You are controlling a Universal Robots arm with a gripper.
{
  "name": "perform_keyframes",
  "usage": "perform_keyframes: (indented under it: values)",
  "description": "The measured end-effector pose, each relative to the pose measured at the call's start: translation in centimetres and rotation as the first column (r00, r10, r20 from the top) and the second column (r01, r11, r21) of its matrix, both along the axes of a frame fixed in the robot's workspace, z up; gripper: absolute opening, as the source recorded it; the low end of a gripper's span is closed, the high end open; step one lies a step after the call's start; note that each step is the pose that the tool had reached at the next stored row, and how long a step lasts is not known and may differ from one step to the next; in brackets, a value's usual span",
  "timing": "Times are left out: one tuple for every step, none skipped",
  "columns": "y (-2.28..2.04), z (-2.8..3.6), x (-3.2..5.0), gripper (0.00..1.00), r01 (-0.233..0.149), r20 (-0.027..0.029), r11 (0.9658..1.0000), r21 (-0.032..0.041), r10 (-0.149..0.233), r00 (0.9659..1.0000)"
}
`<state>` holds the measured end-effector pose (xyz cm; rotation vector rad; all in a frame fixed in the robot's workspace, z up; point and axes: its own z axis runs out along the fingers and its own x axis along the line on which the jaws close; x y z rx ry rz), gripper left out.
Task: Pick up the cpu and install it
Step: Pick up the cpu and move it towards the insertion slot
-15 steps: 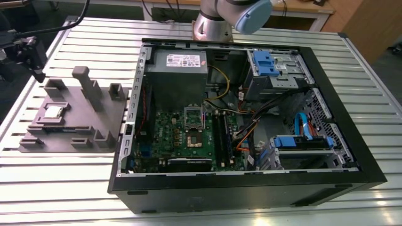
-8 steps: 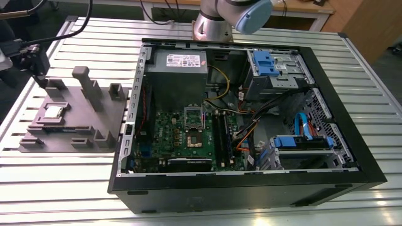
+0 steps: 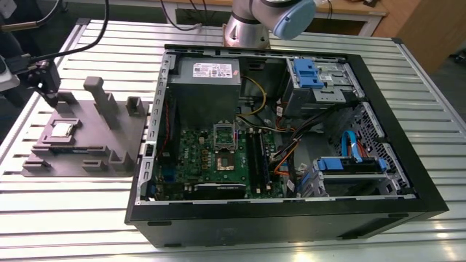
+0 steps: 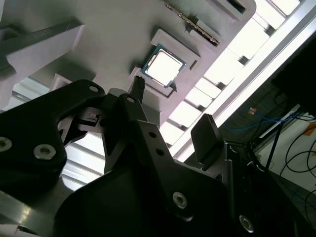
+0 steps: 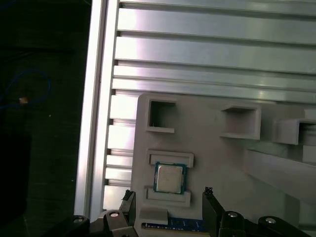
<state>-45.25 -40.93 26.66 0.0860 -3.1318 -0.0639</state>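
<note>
The cpu (image 3: 62,129), a small silvery square chip, lies flat in a recess of the grey holder plate (image 3: 87,158) on the exterior view's left. My gripper (image 3: 49,97) hangs above that plate, a little beyond the cpu and clear of it. In both wrist views the cpu (image 5: 170,177) (image 4: 164,66) shows ahead of the gripper (image 5: 168,197) (image 4: 172,104), whose two dark fingers stand wide apart with nothing between them. On the green motherboard (image 3: 185,164) inside the open computer case, the socket (image 3: 224,162) sits with its metal frame lifted.
The black case (image 3: 291,218) takes up the middle and right of the slatted metal table (image 3: 65,218). Upright grey posts (image 3: 98,93) rise from the holder plate close to the gripper. A blue-edged memory stick (image 5: 173,226) lies beside the cpu's recess.
</note>
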Motion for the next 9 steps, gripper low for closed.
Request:
perform_keyframes:
  values:
    - [-0.01, -0.18, 0.0, 0.65, 0.0, 0.0, 1.0, 0.0001, 0.0, 1.0]
    - [-0.02, -0.34, 0.0, 0.65, 0.0, -0.0001, 1.0, 0.0, 0.0, 1.0]
    - [-0.02, -0.46, 0.0, 0.65, 0.0, 0.0, 1.0, 0.0001, 0.0, 1.0]
    - [-0.02, -0.53, 0.0, 0.65, 0.0, 0.0, 1.0, 0.0001, 0.0, 1.0]
    - [-0.02, -0.54, 0.0, 0.65, 0.0, -0.0002, 1.0, 0.0, 0.0, 1.0]
    - [-0.02, -0.54, 0.0, 0.65, 0.0, -0.0002, 1.0, 0.0, 0.0, 1.0]
    - [-0.02, -0.54, 0.0, 0.65, 0.0, -0.0001, 1.0, 0.0, 0.0, 1.0]
    - [-0.02, -0.57, 0.0, 0.65, 0.0, 0.0053, 1.0, 0.0001, 0.0, 1.0]
    - [-0.03, -0.59, 0.0, 0.65, 0.0, 0.0107, 1.0, 0.0001, 0.0, 0.9999]
